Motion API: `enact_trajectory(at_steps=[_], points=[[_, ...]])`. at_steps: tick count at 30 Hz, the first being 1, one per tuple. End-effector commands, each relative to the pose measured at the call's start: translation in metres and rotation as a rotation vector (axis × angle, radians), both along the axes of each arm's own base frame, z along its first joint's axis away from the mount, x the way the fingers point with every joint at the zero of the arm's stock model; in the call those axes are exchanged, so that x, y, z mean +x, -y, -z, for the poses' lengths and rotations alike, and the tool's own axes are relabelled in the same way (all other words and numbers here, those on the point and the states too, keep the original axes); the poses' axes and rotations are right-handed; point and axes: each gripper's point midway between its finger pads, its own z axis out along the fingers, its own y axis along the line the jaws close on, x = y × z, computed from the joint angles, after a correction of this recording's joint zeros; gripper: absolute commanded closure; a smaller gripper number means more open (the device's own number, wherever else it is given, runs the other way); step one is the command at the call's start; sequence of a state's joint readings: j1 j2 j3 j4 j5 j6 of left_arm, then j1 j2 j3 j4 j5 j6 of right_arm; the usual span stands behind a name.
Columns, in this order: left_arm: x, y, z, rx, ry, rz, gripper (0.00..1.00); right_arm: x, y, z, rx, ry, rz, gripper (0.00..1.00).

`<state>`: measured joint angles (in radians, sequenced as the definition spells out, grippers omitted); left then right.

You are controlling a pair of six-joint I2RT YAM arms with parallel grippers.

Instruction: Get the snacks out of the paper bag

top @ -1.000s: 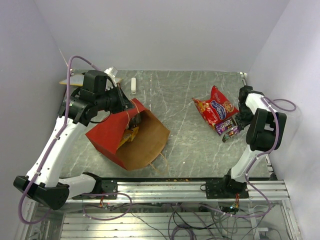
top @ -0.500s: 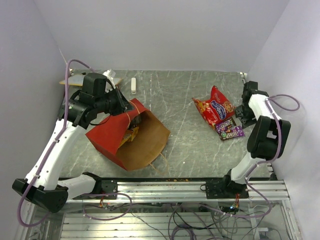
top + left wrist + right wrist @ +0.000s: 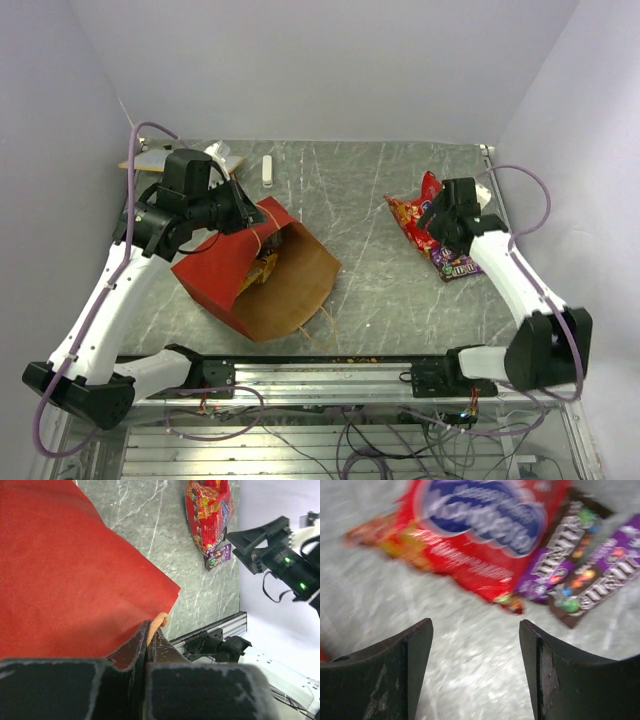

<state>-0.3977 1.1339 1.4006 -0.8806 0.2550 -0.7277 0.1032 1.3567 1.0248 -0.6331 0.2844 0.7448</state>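
Three snacks (image 3: 412, 220) lie out, one packet (image 3: 263, 268) shows inside bag (image 3: 290, 285); left gripper (image 3: 150, 630) clamps bag handle, right gripper (image 3: 474, 629) gapes empty.

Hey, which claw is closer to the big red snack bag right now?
Right. The right claw hangs open just by the red snack bag; the left claw is far across the table, clamped on the paper bag.

left arm (image 3: 105, 295) and right arm (image 3: 510, 275): white links, black joint housings. a purple cable (image 3: 148, 125) loops along each. fingers (image 3: 395, 680) black, scuffed.
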Motion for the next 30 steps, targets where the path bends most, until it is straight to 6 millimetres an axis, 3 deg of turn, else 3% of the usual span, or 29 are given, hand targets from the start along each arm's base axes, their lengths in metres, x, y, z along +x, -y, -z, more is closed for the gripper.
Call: enact_trajectory(at_steps=[1,4,7,10,14,18,24,30], points=[[-0.003,-0.001,0.004,0.006,0.0,0.021,0.93,0.006,-0.069,-0.056,0.139,0.29,-0.262,0.31],[-0.002,0.001,0.007,0.001,-0.001,0.023,0.93,-0.013,-0.115,-0.062,0.253,0.371,-0.442,0.33],[-0.002,0.002,0.007,-0.005,-0.007,0.025,0.93,-0.025,-0.132,-0.063,0.295,0.388,-0.5,0.34],[-0.001,0.001,0.006,0.005,0.003,0.029,0.93,-0.031,-0.157,-0.077,0.335,0.438,-0.627,0.34],[0.0,-0.002,0.006,0.032,0.013,0.033,0.93,-0.044,-0.203,-0.11,0.301,0.593,-0.876,0.33],[0.001,-0.002,0.007,0.029,0.015,0.028,0.93,-0.076,-0.256,-0.121,0.213,0.694,-1.189,0.32],[-0.002,-0.005,0.013,0.029,-0.001,0.004,0.93,-0.135,-0.33,-0.109,0.01,0.817,-1.679,0.3],[-0.006,-0.008,0.017,0.037,-0.02,-0.005,0.93,-0.152,-0.373,-0.086,-0.138,0.916,-1.883,0.27]])
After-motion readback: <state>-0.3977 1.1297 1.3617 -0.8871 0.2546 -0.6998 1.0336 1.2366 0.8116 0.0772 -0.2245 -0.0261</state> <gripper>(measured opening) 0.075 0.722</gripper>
